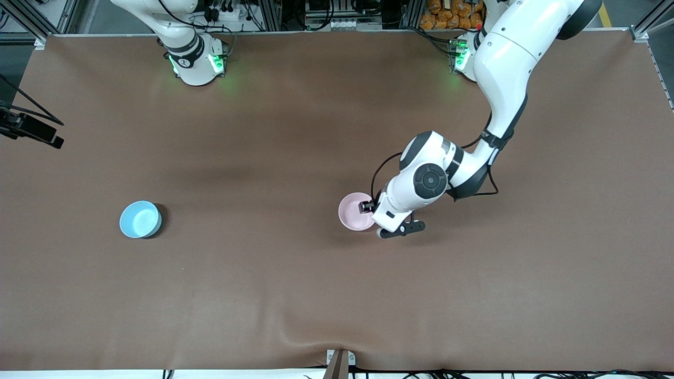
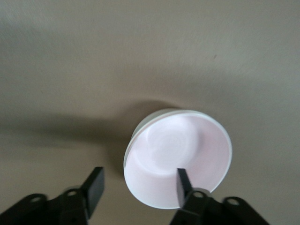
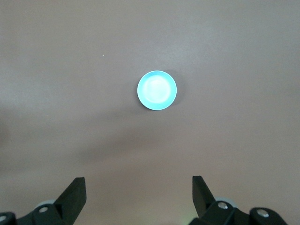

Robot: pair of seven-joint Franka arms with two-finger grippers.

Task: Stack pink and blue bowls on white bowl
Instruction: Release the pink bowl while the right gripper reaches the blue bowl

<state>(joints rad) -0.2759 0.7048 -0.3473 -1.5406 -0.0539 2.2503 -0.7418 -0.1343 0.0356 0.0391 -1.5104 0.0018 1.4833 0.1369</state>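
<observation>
My left gripper is just above the pink bowl, which sits near the middle of the table, a bit toward my left arm's end. In the left wrist view I can see a white rim peeking out under the pink bowl, so I think it sits inside the white bowl. My fingers are apart. One fingertip is above the pink bowl, by its rim, and the other is outside it, with a gap between it and the bowl. So I am not squeezing the bowl.

The blue bowl sits alone, well apart from the pink one, toward my right arm's end of the table and not near any edge. My right gripper hangs high over the table with its fingers wide apart. It holds nothing, and the blue bowl shows small below it. That arm waits.

I think the pink step is about done and I am letting go. Next my left gripper needs to lift straight up, clear of the pink bowl. Then the blue bowl needs one finger in, one finger out, a firm pinch on its rim, and a ride over to go on top of the pink one.
</observation>
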